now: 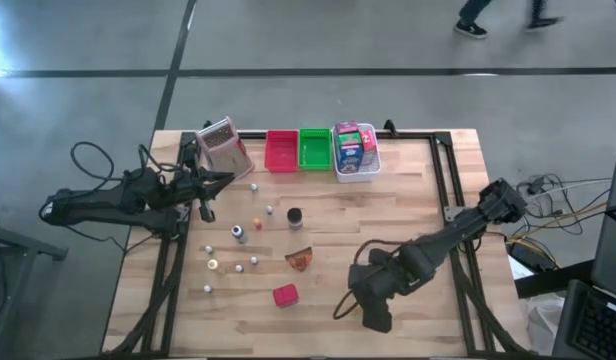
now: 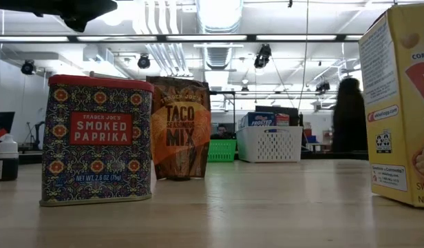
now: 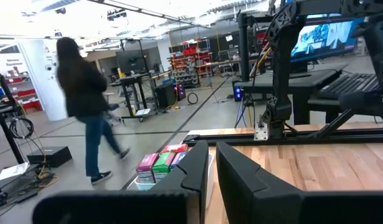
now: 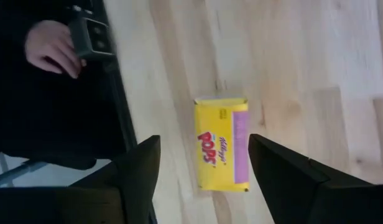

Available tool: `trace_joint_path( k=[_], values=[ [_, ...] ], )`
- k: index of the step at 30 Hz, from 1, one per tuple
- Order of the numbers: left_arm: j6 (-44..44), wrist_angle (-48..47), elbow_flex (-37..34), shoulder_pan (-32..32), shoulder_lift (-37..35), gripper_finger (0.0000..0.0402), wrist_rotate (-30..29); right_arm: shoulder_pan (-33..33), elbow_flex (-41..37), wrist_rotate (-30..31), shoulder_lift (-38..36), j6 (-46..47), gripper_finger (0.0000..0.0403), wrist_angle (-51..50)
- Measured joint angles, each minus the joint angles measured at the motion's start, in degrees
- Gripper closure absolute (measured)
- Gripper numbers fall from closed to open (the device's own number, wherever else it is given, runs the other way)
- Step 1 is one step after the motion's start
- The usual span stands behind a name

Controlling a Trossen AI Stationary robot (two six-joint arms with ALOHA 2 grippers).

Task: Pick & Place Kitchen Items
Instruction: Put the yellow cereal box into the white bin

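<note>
My right gripper [image 4: 204, 168] is open near the table's near edge [image 1: 373, 312], above a yellow Pops box [image 4: 221, 152] that stands upright on the wood. Its fingers stand on either side of the box, apart from it. That box also stands at the right of the low view [image 2: 398, 103]. My left gripper [image 3: 211, 163] hovers at the left side [image 1: 216, 182], its fingers almost together and holding nothing. Loose on the table are a dark jar [image 1: 294, 218], an orange-brown taco packet [image 1: 300, 260], a red paprika tin [image 1: 285, 295] and several tiny pale bottles [image 1: 238, 232].
Along the far edge stand a red tray [image 1: 281, 150], a green tray [image 1: 313, 148] and a white basket [image 1: 355, 150] holding coloured packets. A pinkish grater [image 1: 225, 146] is left of them. A person's hand [image 4: 51, 46] shows past the near table edge.
</note>
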Motion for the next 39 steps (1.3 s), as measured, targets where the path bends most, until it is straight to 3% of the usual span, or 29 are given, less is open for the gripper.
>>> trace_joint_path(
  k=[23, 39],
  values=[
    [0.0, 0.0, 0.0, 0.0, 0.0, 0.0362, 0.0, 0.4, -0.8, 0.8, 2.9, 1.4, 0.0115, -3.5],
    [0.0, 0.0, 0.0, 0.0, 0.0, 0.0362, 0.0, 0.5, -3.5, 0.3, 2.9, 2.3, 0.0123, 0.2]
  ],
)
